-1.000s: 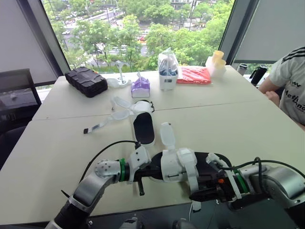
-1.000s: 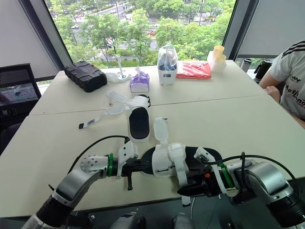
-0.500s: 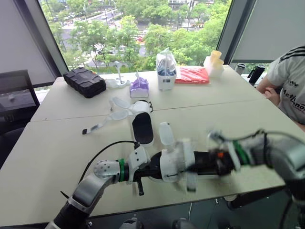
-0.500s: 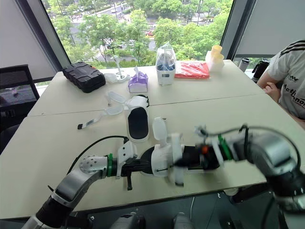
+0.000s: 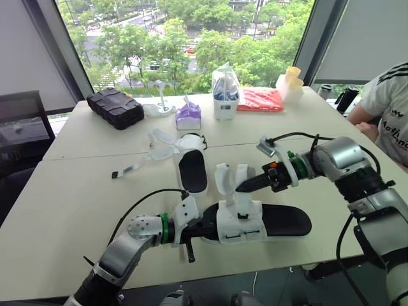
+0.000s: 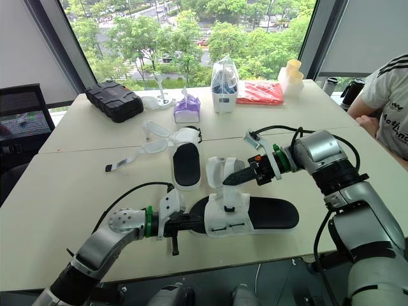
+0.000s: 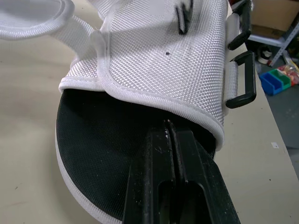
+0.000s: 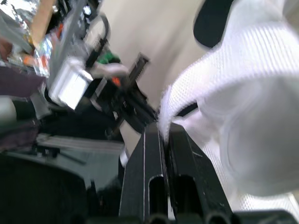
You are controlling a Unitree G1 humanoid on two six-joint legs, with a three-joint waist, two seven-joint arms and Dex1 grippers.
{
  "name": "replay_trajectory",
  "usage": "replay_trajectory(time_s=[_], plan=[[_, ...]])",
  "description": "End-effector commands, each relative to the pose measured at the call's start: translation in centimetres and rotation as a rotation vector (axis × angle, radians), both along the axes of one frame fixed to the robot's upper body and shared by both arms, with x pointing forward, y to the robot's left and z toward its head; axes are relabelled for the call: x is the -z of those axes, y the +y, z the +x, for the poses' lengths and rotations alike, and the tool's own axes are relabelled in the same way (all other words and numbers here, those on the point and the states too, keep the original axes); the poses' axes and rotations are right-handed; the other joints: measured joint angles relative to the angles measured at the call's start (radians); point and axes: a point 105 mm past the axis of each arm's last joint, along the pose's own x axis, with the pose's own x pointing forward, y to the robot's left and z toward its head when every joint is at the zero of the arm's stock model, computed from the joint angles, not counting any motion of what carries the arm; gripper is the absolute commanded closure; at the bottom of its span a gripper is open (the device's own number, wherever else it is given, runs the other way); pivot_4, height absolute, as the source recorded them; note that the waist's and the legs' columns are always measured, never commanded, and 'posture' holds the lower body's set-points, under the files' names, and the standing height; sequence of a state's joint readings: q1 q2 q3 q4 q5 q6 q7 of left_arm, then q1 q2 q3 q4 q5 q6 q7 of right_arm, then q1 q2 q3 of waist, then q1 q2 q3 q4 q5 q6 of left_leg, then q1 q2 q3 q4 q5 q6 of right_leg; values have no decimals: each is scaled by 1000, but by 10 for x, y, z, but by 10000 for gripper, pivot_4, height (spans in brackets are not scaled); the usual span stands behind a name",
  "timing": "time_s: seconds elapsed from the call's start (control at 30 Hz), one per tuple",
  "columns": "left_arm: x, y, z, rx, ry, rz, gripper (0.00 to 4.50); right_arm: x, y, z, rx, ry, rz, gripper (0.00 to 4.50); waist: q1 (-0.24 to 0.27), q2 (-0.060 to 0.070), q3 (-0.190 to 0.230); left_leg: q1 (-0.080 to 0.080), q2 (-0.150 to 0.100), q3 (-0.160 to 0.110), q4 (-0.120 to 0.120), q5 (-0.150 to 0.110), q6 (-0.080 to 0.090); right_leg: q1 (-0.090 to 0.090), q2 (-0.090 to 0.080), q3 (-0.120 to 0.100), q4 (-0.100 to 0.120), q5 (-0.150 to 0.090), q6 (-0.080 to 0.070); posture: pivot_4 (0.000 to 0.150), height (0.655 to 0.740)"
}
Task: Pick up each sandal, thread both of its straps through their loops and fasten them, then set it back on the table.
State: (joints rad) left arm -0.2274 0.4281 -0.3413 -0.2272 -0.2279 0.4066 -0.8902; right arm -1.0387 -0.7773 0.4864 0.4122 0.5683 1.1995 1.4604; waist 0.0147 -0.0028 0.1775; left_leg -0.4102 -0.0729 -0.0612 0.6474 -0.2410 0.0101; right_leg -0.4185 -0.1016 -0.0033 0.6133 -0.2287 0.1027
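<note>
A black-soled sandal (image 5: pixel 280 220) with a white upper lies near the table's front edge. My left gripper (image 5: pixel 199 231) is shut on nothing over the left end of its sole (image 7: pixel 98 154), fingers (image 7: pixel 154 163) pressed together over the rim. My right gripper (image 5: pixel 240 187) reaches in from the right, above the sandal's far side. It is shut on a white strap (image 5: pixel 241 173), which it holds upright; the wrist view shows the strap (image 8: pixel 196 88) pinched at the fingertips. Two black loops (image 7: pixel 244 77) show on the upper's side. A second sandal (image 5: pixel 192 169) lies further back, straps (image 5: pixel 156 153) spread to its left.
At the back of the table (image 5: pixel 76 191) stand a black case (image 5: pixel 115 108), a purple pack (image 5: pixel 188 116), a clear bag (image 5: pixel 224 94), a red packet (image 5: pixel 259 100) and stacked cups (image 5: pixel 290 83). A person (image 5: pixel 389 108) sits at the right edge. A black chair (image 5: pixel 19 127) stands at the left.
My right gripper has swung from the sandal's front edge up and over to its far side, drawing a white strap upright. The sandal now lies flat. The left gripper has kept its place.
</note>
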Motion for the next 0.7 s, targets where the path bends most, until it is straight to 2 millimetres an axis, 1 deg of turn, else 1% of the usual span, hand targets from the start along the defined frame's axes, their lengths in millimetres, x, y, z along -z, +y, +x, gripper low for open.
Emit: replay_trajectory(time_s=[0.03,0.13,0.3,0.37,0.4,0.47,0.53,0.63,0.7], plan=[[11,0,-5,-8,38,28,45000,6,-4,4,-26,-55,-71,44138,0,0,0,0,0,0,0,0,0,0,0,0,0,0,0,1500,7400],[10,0,-5,-9,38,28,45000,15,-8,8,-34,-110,-122,44138,0,0,0,0,0,0,0,0,0,0,1,0,0,1,2,1500,7400],[9,0,-5,-10,38,30,45000,9,-8,4,-46,-99,-95,44138,0,0,0,0,0,0,0,0,0,-1,1,0,0,1,2,1500,7400],[9,0,-5,-8,36,32,45000,-4,-3,8,-1,-101,-41,44138,0,0,0,0,0,0,0,0,0,-1,1,0,0,1,2,1500,7400],[9,0,-5,-7,35,33,45000,-17,0,8,4,-104,-1,44138,0,0,0,0,0,0,0,0,0,-1,1,0,0,1,2,1500,7400],[8,0,-5,-5,34,35,45000,-36,3,4,-3,-114,52,44138,0,0,0,0,0,0,0,0,0,-1,1,0,1,1,2,1500,7400],[8,0,-5,-5,34,36,45000,-51,5,0,-8,-136,83,44138,-1,0,0,0,0,0,0,0,0,-1,0,0,1,1,1,1500,7400],[8,0,-4,-4,32,37,45000,-62,5,-10,-27,-139,103,44138,1,0,0,0,0,0,-1,0,0,-1,0,0,1,1,1,1500,7400],[8,0,-4,-2,31,36,45000,-59,3,-16,-40,-153,82,44138,0,0,0,0,0,0,-1,0,0,-1,0,0,0,0,0,1500,7400]])
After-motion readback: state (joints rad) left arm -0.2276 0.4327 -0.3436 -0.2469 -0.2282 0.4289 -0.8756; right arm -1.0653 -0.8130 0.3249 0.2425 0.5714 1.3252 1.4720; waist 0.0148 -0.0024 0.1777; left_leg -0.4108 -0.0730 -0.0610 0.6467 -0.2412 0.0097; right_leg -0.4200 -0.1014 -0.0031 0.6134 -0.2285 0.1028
